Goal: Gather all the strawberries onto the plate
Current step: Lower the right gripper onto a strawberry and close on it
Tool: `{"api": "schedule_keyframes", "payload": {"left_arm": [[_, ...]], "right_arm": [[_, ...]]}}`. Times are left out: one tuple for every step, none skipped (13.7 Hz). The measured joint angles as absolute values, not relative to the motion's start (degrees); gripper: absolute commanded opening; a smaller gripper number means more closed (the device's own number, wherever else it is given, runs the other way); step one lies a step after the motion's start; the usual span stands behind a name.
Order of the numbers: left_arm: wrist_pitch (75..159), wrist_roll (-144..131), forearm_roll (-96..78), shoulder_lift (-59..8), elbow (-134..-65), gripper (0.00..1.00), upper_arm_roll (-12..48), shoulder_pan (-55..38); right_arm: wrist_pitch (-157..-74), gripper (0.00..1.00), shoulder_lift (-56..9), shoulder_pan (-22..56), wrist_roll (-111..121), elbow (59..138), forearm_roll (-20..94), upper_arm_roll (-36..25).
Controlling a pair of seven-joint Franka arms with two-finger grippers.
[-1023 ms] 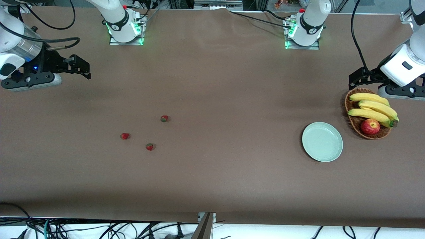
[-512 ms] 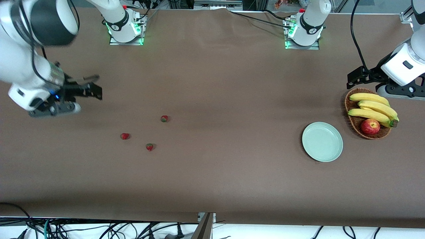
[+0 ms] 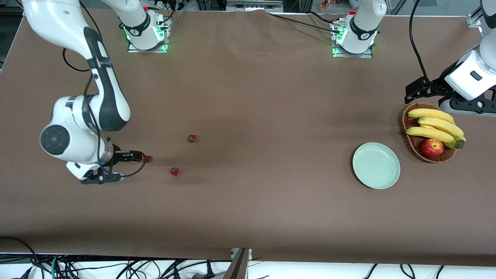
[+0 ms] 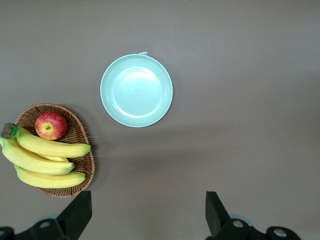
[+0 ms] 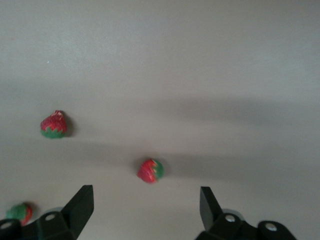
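Three strawberries lie apart on the brown table toward the right arm's end: one (image 3: 192,138) farthest from the front camera, one (image 3: 174,171) nearest, and one (image 3: 146,158) below my right gripper's fingertips. My right gripper (image 3: 136,156) is open and coming down over the table. In the right wrist view a strawberry (image 5: 150,170) lies just ahead of the open right gripper (image 5: 145,210), untouched, with two more (image 5: 53,125) (image 5: 20,212) off to one side. The mint-green plate (image 3: 376,165) (image 4: 136,90) is empty. My left gripper (image 3: 416,91) (image 4: 145,220) waits open beside the basket.
A wicker basket (image 3: 412,143) (image 4: 80,135) stands beside the plate at the left arm's end, holding bananas (image 3: 436,126) and a red apple (image 3: 432,147). Brown table lies between the strawberries and the plate.
My right arm has swung from the table's end down over the strawberries, and its gripper is still coming down toward one berry. The left arm has barely moved. The strawberries have not moved.
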State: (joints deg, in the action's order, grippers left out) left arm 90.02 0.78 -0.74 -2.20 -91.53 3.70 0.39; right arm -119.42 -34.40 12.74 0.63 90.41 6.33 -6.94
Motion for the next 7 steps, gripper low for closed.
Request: {"api": "schedule_keyframes", "payload": {"left_arm": [[90.0, 0.8, -0.7, -2.2, -91.5, 1.00, 3.7, 0.4], [90.0, 0.8, -0.7, -2.2, -91.5, 1.00, 3.7, 0.4], [90.0, 0.8, -0.7, -2.2, -91.5, 1.00, 3.7, 0.4], [90.0, 0.8, -0.7, -2.2, -91.5, 1.00, 3.7, 0.4], [90.0, 0.8, -0.7, -2.2, -91.5, 1.00, 3.7, 0.4], [90.0, 0.8, -0.7, -2.2, -91.5, 1.00, 3.7, 0.4], [90.0, 0.8, -0.7, -2.2, -91.5, 1.00, 3.7, 0.4]], "right_arm": [[-120.0, 0.89, -35.6, 12.7, 0.6, 90.3, 7.6, -6.9], [-120.4, 0.86, -36.5, 12.7, 0.6, 90.2, 8.3, -6.9], [-121.0, 0.83, -37.2, 12.7, 0.6, 90.2, 8.6, -6.9], [-121.6, 0.81, -37.9, 12.7, 0.6, 90.2, 8.7, -6.9], [-122.2, 0.78, -38.7, 12.7, 0.6, 90.2, 8.7, -6.9], [-122.4, 0.76, -39.4, 12.7, 0.6, 90.4, 8.7, -6.9], [-122.4, 0.75, -39.9, 12.7, 0.6, 90.7, 8.7, -6.9]]}}
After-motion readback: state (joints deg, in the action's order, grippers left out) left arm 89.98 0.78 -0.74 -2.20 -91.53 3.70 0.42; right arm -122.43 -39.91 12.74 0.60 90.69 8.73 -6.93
